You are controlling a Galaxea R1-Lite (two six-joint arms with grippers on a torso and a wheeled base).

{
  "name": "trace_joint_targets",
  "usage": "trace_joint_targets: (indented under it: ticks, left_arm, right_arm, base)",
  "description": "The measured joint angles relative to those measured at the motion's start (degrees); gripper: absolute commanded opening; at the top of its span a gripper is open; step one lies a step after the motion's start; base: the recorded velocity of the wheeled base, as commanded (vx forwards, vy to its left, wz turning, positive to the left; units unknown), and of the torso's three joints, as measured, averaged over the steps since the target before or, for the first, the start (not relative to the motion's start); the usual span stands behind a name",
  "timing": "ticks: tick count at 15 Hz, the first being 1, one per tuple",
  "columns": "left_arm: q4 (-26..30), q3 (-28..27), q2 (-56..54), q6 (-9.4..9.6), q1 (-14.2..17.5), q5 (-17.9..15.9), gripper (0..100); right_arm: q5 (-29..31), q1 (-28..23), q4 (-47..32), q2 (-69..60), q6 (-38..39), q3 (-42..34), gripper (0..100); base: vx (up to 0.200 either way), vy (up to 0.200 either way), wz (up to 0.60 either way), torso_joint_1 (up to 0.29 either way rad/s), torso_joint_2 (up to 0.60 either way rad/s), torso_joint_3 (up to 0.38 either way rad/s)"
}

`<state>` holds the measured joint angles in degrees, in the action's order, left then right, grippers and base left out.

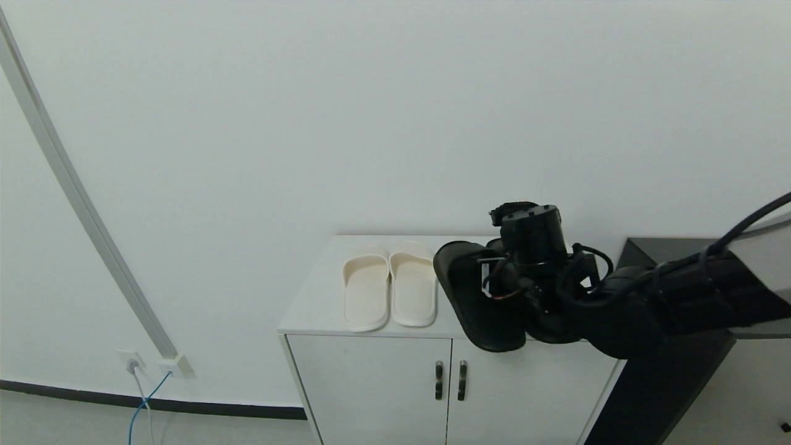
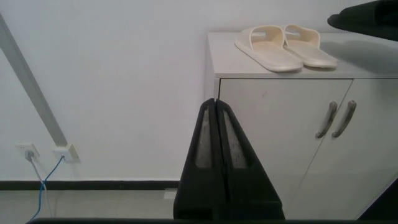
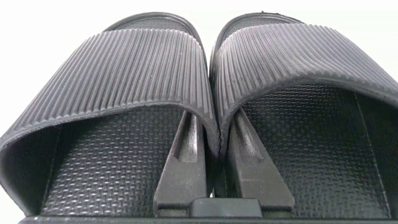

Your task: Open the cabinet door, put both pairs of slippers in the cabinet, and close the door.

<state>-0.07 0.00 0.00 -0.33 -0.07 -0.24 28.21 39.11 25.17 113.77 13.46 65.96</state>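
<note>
A drop was possible
Your right pincer (image 3: 211, 121) gripped the black slippers (image 1: 479, 303) by inner edges only; left pincer (image 2: 215, 106) clenched empty.

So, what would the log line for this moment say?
cabinet doors closed | white slippers on cabinet top | right end effector pinching black slippers | left end effector shut, empty

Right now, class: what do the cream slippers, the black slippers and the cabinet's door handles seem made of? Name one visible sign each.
Cream open-toe slippers: probably moulded foam or soft plastic, matt; smooth, seamless.
Black ribbed slippers: likely rubber or foam, matt; fine strap ridges, pebbled footbeds.
Grey bar handles on the white cabinet: possibly metal, slight sheen; pale glints.
</note>
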Motion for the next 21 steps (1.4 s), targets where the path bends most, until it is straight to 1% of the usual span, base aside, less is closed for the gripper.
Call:
trace_joint_targets:
  ticks: [4,8,11,12,13,14,19,21]
  left_arm:
    - [0.00,0.00,0.00,0.04,0.00,0.00,0]
    - [0.00,0.00,0.00,0.20,0.00,-0.02,0]
    - [0.00,0.00,0.00,0.17,0.00,-0.02,0]
    - [0.00,0.00,0.00,0.17,0.00,-0.02,0]
    - [0.00,0.00,0.00,0.17,0.00,-0.02,0]
    - [0.00,0.00,0.00,0.17,0.00,-0.07,0]
    - [0.00,0.00,0.00,0.11,0.00,-0.02,0]
    - [0.00,0.00,0.00,0.11,0.00,-0.09,0]
  right_arm:
    - [-17.98,1.40,7.47,-9.47,-6.10,-12.45,0]
    - [-30.21,2.27,8.22,-17.01,-9.61,-19.52,0]
    - [-34.26,2.36,8.40,-20.99,-15.42,-23.69,0]
    - [-36.63,2.26,8.92,-21.75,-17.75,-24.91,0]
    - [-38.99,2.10,10.11,-22.21,-19.31,-25.97,0]
    - [-40.13,1.84,11.53,-22.46,-20.21,-26.72,0]
    - [-41.51,0.80,12.92,-21.22,-21.15,-27.47,0]
    - [-41.64,0.68,12.97,-20.33,-21.20,-27.65,0]
  base:
    - [0.000,0.000,0.00,0.000,0.00,0.000]
    - [0.000,0.000,0.00,0.000,0.00,0.000]
    - [0.000,0.000,0.00,0.000,0.00,0.000]
    - [0.000,0.000,0.00,0.000,0.00,0.000]
    - [0.000,0.000,0.00,0.000,0.00,0.000]
    - [0.000,0.000,0.00,0.000,0.00,0.000]
    - [0.000,0.000,0.00,0.000,0.00,0.000]
    - [-0.200,0.000,0.00,0.002,0.00,0.002]
